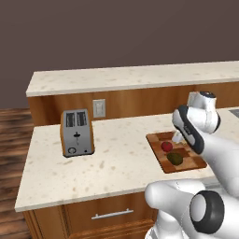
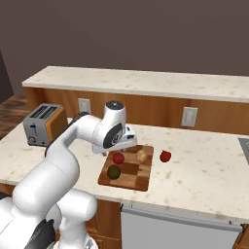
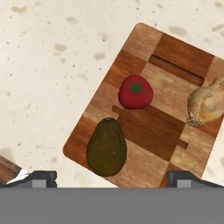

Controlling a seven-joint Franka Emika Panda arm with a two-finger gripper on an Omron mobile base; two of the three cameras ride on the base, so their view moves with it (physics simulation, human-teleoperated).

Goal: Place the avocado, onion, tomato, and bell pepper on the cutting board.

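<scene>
The small red rounded bell pepper (image 2: 165, 156) sits off the checkered wooden cutting board (image 2: 137, 176), just beside its right edge on the speckled pale surface (image 2: 204, 170); likely light, smooth, apt to roll, best pinched across its middle; open room surrounds it; the end effector (image 2: 127, 141), fingers apart and empty, hovers over the board.

A kitchen: speckled stone counter (image 1: 116, 154), wooden cabinets (image 1: 107, 214), toaster (image 1: 77, 132), wall outlets (image 2: 189, 116).
</scene>
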